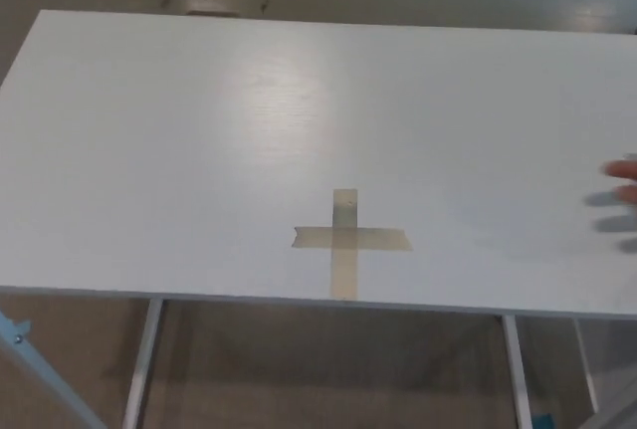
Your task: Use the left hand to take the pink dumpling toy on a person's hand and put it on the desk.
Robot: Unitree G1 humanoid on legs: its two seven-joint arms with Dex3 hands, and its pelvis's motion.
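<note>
A white desk (199, 150) fills the head view. At the right edge of the picture, a person's fingertips (624, 180) just reach over the desk, blurred. No pink dumpling toy shows anywhere. Neither of my hands is in the picture.
A cross of tan tape (346, 240) is stuck near the desk's front edge, at the middle. Below the front edge I see the white desk legs (144, 364) and the beige floor. A blue fitting (12, 331) sits at the lower left corner.
</note>
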